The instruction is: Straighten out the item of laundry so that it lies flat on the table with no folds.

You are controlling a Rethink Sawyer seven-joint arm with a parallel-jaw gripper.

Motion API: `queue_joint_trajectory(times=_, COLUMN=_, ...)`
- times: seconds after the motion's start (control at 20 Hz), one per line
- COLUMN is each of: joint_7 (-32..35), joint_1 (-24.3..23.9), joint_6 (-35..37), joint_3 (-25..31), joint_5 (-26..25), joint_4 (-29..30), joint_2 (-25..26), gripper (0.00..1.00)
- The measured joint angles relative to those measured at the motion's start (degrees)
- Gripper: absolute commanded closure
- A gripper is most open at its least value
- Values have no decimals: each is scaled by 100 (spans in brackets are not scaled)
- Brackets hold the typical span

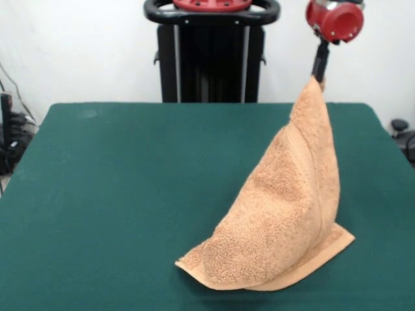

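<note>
The tan-orange terry towel hangs in a tall cone from one corner, its lower part resting folded on the dark green table at the front right. My gripper is up at the top right, shut on the towel's raised corner, well above the table. The red arm joint shows above it. A woven border band runs along the towel's lower edge. The white label does not show.
The robot's black pedestal stands behind the table's far edge. Cables and dark gear lie off the table's left side. A dark object sits off the right edge.
</note>
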Motion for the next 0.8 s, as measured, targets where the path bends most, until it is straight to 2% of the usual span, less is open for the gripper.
queue_joint_trajectory(times=0.2, joint_7=0, joint_1=-256, joint_6=-594, joint_3=670, joint_5=587, joint_4=390, joint_2=-160, gripper=100)
queue_joint_trajectory(times=0.25, joint_7=0, joint_1=-434, joint_6=-908, joint_3=1049, joint_5=842, joint_4=570, joint_2=-235, gripper=100)
queue_joint_trajectory(times=0.35, joint_7=0, joint_1=-596, joint_6=-1160, joint_3=1370, joint_5=1018, joint_4=707, joint_2=-286, gripper=100)
queue_joint_trajectory(times=0.6, joint_7=0, joint_1=-963, joint_6=-1636, joint_3=2102, joint_5=1267, joint_4=963, joint_2=-312, gripper=100)
queue_joint_trajectory(times=0.8, joint_7=0, joint_1=-969, joint_6=-1746, joint_3=2332, joint_5=1329, joint_4=1005, joint_2=-219, gripper=100)
